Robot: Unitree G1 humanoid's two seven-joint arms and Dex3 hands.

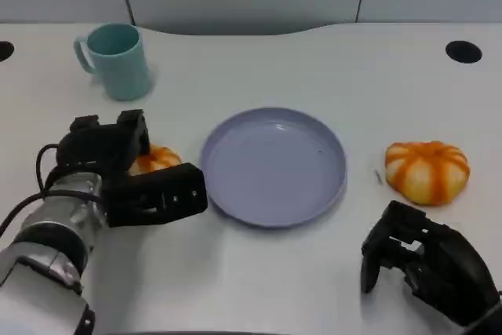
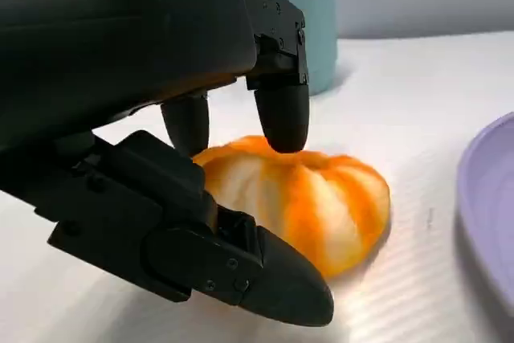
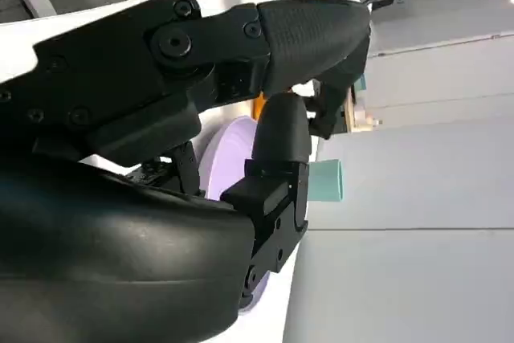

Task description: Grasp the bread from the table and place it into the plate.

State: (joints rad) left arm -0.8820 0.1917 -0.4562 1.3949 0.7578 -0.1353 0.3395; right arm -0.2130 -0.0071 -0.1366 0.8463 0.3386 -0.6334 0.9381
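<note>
Orange-striped domed bread (image 2: 309,198), smooth round plate (image 1: 274,166).

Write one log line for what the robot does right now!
left hand: around orange striped bread bun | right hand: idle | round purple plate: empty

My left hand (image 1: 129,170) sits at the lower left of the head view, at the end of my silver left forearm (image 1: 47,249), which comes up from the bottom edge. Its fingers (image 2: 281,110) are spread apart, some reaching over and one long one low beneath. My right hand (image 1: 420,260) rests at the lower right, fingers curled in toward the palm, with nothing in them.
</note>
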